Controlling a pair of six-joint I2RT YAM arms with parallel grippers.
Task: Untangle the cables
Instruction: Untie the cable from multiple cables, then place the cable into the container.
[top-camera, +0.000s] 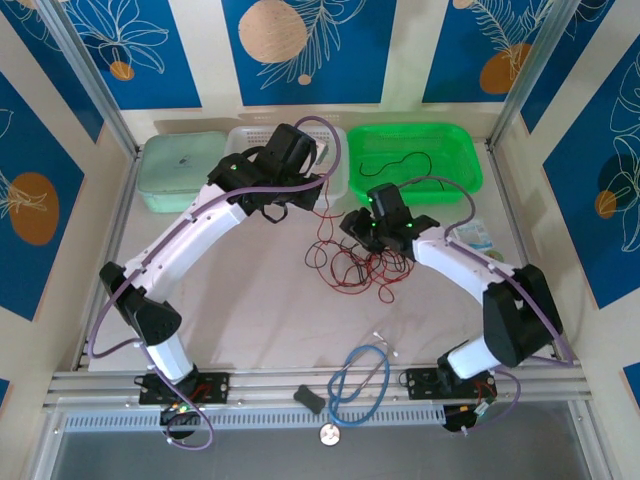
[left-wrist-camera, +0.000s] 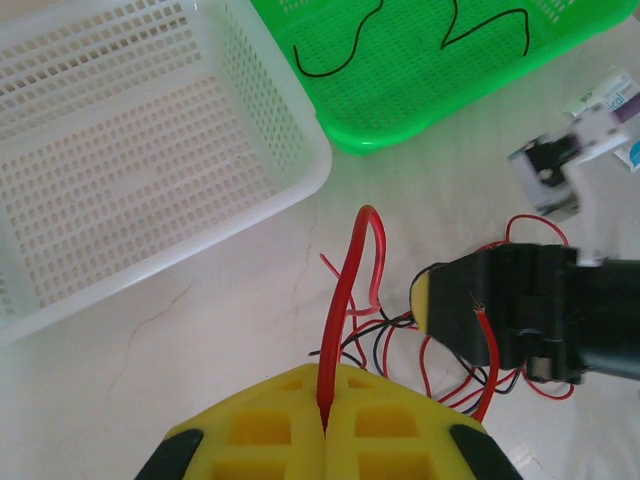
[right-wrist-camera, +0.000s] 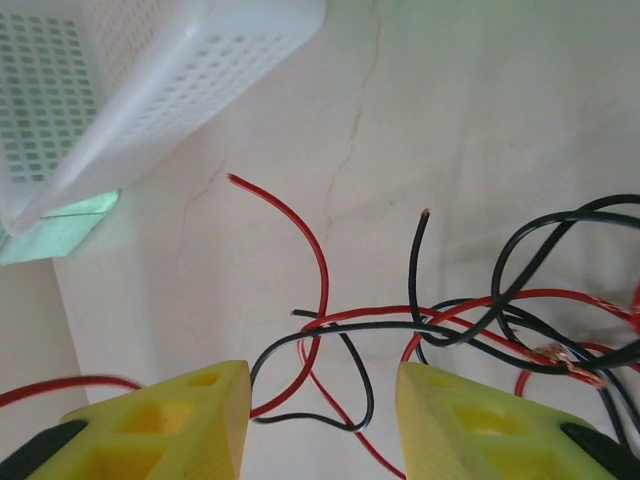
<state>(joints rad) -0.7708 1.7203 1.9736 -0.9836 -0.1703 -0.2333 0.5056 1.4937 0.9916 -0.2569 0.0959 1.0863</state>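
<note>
by the white basket (left-wrist-camera: 130, 170), left pincer (left-wrist-camera: 325, 395) pinching red cable (left-wrist-camera: 340, 300), right pincer (right-wrist-camera: 322, 400) apart (seemingly empty)

No word, number or brand can be read anywhere. The one printed thing is a small white packet (top-camera: 478, 237) lying on the bench (top-camera: 250, 310) at about 3 o'clock in the top view, near the green basket (top-camera: 470, 165); its coloured print is too small there, and too blurred in the left wrist view, to make out
</note>
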